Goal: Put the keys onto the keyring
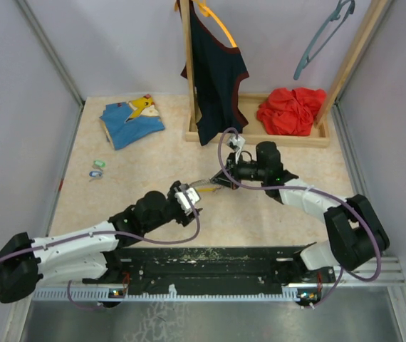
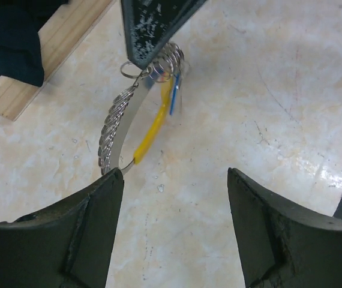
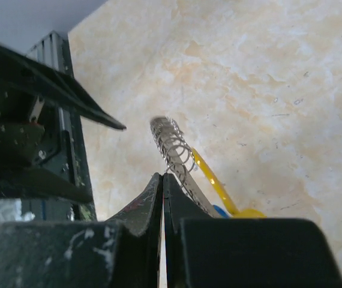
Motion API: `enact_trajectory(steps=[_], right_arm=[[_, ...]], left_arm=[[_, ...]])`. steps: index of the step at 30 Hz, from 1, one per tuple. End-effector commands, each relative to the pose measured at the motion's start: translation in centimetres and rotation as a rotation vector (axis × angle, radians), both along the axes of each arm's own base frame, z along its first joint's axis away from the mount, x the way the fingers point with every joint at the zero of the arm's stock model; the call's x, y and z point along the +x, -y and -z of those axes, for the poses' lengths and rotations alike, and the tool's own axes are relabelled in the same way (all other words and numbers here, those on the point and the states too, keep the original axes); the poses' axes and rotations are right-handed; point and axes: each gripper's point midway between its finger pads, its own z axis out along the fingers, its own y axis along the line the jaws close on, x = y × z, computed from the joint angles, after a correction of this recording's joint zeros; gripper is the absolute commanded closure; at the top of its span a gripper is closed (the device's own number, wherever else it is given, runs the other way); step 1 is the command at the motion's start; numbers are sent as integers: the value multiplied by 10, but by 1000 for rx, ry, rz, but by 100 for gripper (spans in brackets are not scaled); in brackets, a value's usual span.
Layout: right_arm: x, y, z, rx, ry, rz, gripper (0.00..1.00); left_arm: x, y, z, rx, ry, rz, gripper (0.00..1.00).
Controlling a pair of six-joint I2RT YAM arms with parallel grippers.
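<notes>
Keyring (image 1: 206, 183), who has it?

The right end effector (image 3: 162, 180), jaws shut tight on its coiled end, above the middle of the bench (image 1: 153, 153). The left end effector (image 2: 176, 175) gapes wide at the other end, holding nothing.

And the keys (image 1: 97, 169)?

Lying near the left edge, close together. I'd judge threading hasn't begun. Next, the left must grip the keyring's free end.

Feel?

Thin springy grey metal, glossy yellow tag (image 2: 152, 127). Tiny plastic-headed keys need a precise pinch.

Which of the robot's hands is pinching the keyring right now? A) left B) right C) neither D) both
B: the right hand is shut on the keyring, while the left hand stands open at its other end.
</notes>
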Motion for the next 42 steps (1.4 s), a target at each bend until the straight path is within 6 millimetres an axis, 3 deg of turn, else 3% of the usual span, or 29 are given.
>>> enact_trajectory(steps=[1,6,13,20,25,32,42], right_arm=[[5,-5,0,-67,138,-136,100],[4,-7,7,-95,219,-235,100],[3,-14,23,-198,257,-349,100],[-7,-23,28,-264,361,-433,100],[-16,-26,32,-283,423,-493,100],[-19,-28,33,-275,460,-518,100],[-23,-29,35,-266,456,-528,100]], left_arm=[[7,2,-36,-305,-15,-2,25],[24,-23,-42,-494,-8,-18,27],[45,-40,-35,-500,35,-43,30],[40,-23,-5,-392,76,124,31],[40,-13,2,-358,107,217,40],[30,7,17,-332,80,381,44],[27,22,23,-362,58,477,59]])
